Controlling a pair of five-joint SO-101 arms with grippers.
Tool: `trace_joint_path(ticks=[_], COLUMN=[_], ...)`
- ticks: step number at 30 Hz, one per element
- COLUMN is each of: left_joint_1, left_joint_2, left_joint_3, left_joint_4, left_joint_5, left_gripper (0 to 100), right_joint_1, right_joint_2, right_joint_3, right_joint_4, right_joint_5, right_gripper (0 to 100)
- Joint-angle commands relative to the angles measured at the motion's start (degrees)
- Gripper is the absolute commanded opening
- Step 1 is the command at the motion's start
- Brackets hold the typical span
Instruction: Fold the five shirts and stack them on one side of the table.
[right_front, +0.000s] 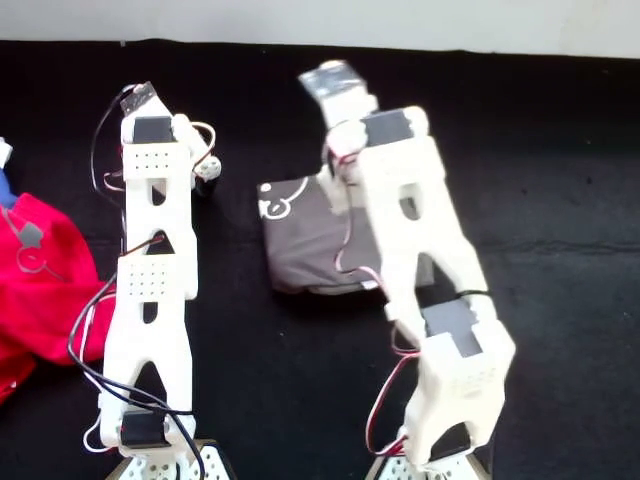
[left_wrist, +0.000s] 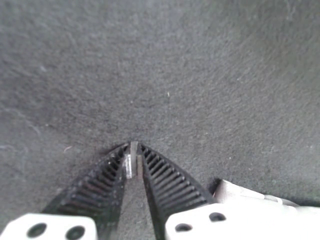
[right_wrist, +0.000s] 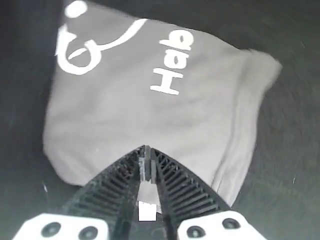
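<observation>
Clenched left pincer (left_wrist: 133, 161) faces black table (left_wrist: 175, 75); clenched right pincer (right_wrist: 145, 165) faces grey shirt (right_wrist: 125, 120).

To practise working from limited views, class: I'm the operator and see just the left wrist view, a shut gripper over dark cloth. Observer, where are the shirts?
Observer: A folded grey shirt lies mid-table, partly under the right arm.
Operator: Is the right gripper holding it?
Observer: No. The right gripper is shut, its tips over the grey shirt with no cloth between them.
Operator: Any other shirt?
Observer: A red shirt lies crumpled, not folded, at the table's edge on the left arm's side.
</observation>
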Motion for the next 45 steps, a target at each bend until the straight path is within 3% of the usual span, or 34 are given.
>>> trace_joint_path(ticks=[1,4,7,23,25,30,37,45], left_joint_1=[-1.3,-1.3,-1.3,-1.3,-1.3,-1.3,-1.3,-1.3], left_joint_2=[-0.5,-0.5,-0.5,-0.5,-0.5,-0.5,-0.5,-0.5], left_joint_3=[-0.7,-0.7,-0.7,-0.7,-0.7,-0.7,-0.7,-0.7], left_joint_4=[-0.6,-0.6,-0.6,-0.6,-0.6,-0.6,-0.6,-0.6], left_joint_5=[0.3,0.3,0.3,0.3,0.3,0.3,0.3,0.3], left_gripper=[1,1,1,1,1,1,1,1], right_joint_1=[3.7,4.4,4.4,5.4,5.1,5.1,11.0,28.0], right_joint_2=[0.7,5.6,10.6,33.0,34.2,34.6,34.2,34.9], right_joint_3=[0.1,-0.2,-1.0,-18.4,-18.8,-19.0,-20.4,-33.7], right_joint_4=[-1.5,-1.7,-2.6,-2.2,-0.3,2.8,3.5,0.8], right_joint_5=[-6.8,-8.3,-8.4,-8.7,-8.5,-8.6,-7.6,5.5], right_gripper=[14.8,28.9,35.5,35.4,30.5,0.0,0.6,0.6])
